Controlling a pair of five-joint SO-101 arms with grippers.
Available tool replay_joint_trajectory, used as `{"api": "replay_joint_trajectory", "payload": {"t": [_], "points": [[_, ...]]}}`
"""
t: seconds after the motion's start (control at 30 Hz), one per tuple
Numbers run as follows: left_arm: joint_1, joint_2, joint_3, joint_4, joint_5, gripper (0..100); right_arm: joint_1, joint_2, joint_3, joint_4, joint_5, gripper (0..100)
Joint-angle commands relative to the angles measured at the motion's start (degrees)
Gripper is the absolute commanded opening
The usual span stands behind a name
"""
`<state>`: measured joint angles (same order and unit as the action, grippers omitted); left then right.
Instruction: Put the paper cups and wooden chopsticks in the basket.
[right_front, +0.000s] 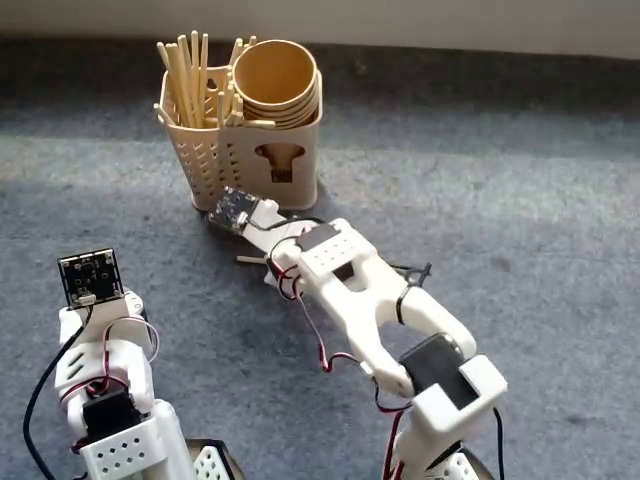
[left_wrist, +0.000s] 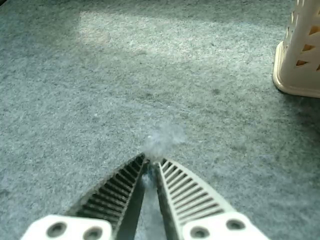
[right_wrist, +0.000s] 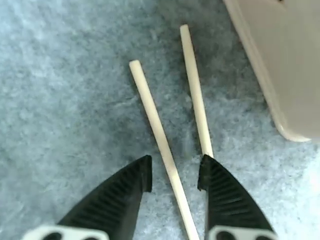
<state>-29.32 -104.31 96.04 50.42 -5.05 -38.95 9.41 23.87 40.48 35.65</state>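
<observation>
A grey carpeted surface (right_front: 520, 200) covers the whole table. The right arm (right_front: 380, 300) stretches across it towards the far side, and the left arm (right_front: 110, 400) stands folded at the near edge, well apart from the task's things. The cream basket (right_front: 240, 160) stands upright at the far side (slotted walls, a cut-out in its front). A stack of paper cups (right_front: 275, 80) sits in one half of it, with a bundle of chopsticks (right_front: 185, 75) standing on end in the other. The left gripper (left_wrist: 151, 162) hangs just above bare carpet, its fingertips pressed together on nothing. The right gripper (right_wrist: 175, 162) is spread just beside the basket's foot. Two loose chopsticks (right_wrist: 155, 135) lie flat there, one running between its fingers, the other at the basket-side fingertip.
</observation>
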Motion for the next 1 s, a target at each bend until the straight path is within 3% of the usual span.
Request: {"api": "replay_joint_trajectory", "payload": {"t": [0.0, 0.17, 0.37, 0.57, 0.8, 0.97], "points": [[0.9, -0.8, 1.1, -1.1, -0.5, 2, 0.0, 2.8, -2.3, 0.5, 0.7, 15.9], [0.9, -0.8, 1.1, -1.1, -0.5, 2, -0.2, 5.1, -2.3, 0.7, 3.4, 15.2], [0.9, -0.8, 1.1, -1.1, -0.5, 2, -0.5, 4.8, -2.5, 5.4, 4.7, 0.1], [0.9, -0.8, 1.1, -1.1, -0.5, 2, -1.3, 0.9, -6.9, 12.7, 4.7, 0.6], [0.9, -0.8, 1.1, -1.1, -0.5, 2, -1.3, -10.7, -2.0, 13.7, 4.2, 0.6], [0.9, -0.8, 1.1, -1.1, -0.5, 2, -4.2, -18.1, 1.5, 13.7, -0.7, 0.6]]}}
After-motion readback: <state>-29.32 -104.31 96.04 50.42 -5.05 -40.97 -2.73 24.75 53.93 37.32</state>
